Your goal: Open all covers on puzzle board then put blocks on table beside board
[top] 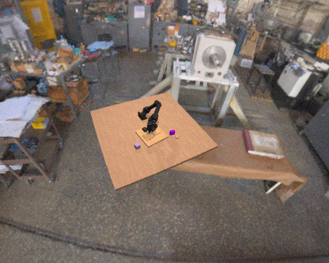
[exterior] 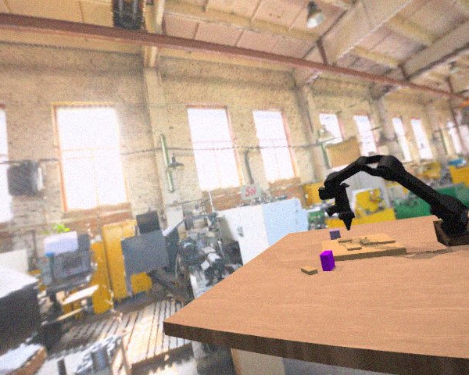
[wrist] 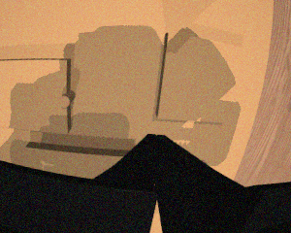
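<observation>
Found the pincer (top: 151, 131) (exterior: 348, 227) (wrist: 155, 143) together, fingers meeting at their tips, with nothing visible between them. Observed it above the puzzle board (top: 157, 141) (exterior: 370, 252) (wrist: 252, 53), pointing down and apart from its surface. Located the board flat on the tabletop (top: 125, 166) (exterior: 307, 298) (wrist: 282, 49), in front of the arm (top: 158, 108) (exterior: 417, 187). Noted low, thin covers (exterior: 354, 246) on its upper face; cannot tell whether each is open. Recorded a bright purple block (top: 172, 132) (exterior: 327, 260) upright on the tabletop, near the board, and a lavender block (top: 137, 146) (exterior: 334, 233) off another side. Recorded also a small flat tan piece (top: 176, 136) (exterior: 309, 269) just beside the purple block, clear of the board.
</observation>
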### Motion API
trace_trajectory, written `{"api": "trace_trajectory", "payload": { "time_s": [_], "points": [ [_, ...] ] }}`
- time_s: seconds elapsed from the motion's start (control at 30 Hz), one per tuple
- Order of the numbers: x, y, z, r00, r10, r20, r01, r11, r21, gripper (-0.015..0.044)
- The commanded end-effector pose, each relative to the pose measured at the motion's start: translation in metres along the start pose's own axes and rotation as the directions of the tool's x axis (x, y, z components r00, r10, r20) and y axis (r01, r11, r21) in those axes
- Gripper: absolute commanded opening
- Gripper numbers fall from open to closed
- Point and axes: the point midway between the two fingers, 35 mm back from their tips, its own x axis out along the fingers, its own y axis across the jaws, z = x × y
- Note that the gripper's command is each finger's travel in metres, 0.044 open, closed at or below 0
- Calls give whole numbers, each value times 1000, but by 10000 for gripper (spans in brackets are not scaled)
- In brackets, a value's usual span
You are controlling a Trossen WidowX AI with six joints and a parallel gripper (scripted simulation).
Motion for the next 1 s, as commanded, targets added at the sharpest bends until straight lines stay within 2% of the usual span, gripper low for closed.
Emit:
{"api": "trace_trajectory", "payload": {
  "time_s": [0.0,0.17,0.97],
  "points": [
    [-1,-24,-12,999,39,5,-39,999,-2,0],
    [-1,-42,-23,998,68,11,-68,998,-5,0],
    [-1,-42,-23,998,68,11,-68,998,-5,0]
  ]
}}
